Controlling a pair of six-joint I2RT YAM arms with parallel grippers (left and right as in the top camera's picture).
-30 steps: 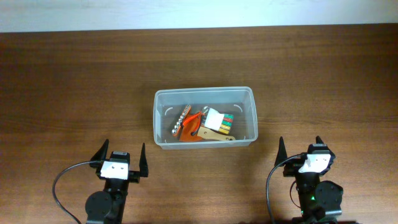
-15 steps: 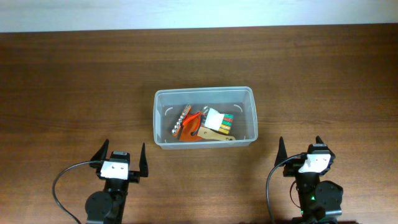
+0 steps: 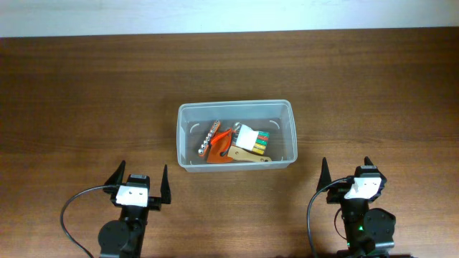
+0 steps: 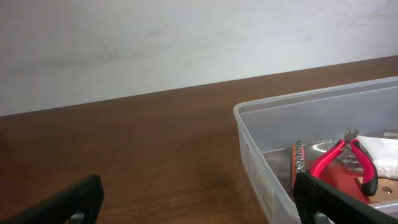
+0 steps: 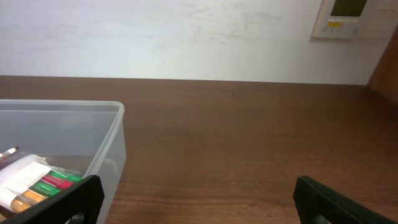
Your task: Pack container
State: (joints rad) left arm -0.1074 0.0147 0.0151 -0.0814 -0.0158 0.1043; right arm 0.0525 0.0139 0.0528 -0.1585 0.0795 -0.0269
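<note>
The clear plastic container (image 3: pixel 235 107) stands at the table's middle. It holds red-handled pliers (image 3: pixel 224 140), a strip of metal bits (image 3: pixel 208 140), an orange tool and a white holder with coloured bits (image 3: pixel 252 140). The container also shows in the left wrist view (image 4: pixel 261 162) and the right wrist view (image 5: pixel 112 140). My left gripper (image 3: pixel 140 183) is open and empty near the front edge, left of the container. My right gripper (image 3: pixel 346 170) is open and empty near the front edge, right of the container.
The brown wooden table (image 3: pixel 86 93) stretches all around the container. A white wall runs along its far edge (image 3: pixel 229 14). A wall thermostat (image 5: pixel 351 18) shows at the top right of the right wrist view.
</note>
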